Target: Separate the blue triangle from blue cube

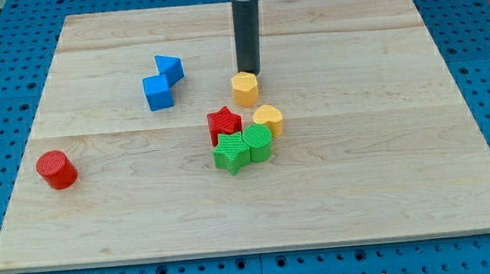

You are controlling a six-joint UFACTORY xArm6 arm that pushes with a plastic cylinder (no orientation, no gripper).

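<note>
Wooden board (pixel 147 223) carrying eight coloured blocks, clustered centre-left.

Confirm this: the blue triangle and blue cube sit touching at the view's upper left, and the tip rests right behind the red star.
Not quite. The camera view shows my tip right behind the yellow hexagon, not the red star. The rest holds: the blue triangle and blue cube sit touching at the view's upper left.

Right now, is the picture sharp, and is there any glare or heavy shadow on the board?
Camera view: lighting even, no glare on the wooden board; blocks such as the blue cube are sharp with faint shadows; my tip is crisp, but the rod's white top at the view's top looks slightly blurred.
</note>
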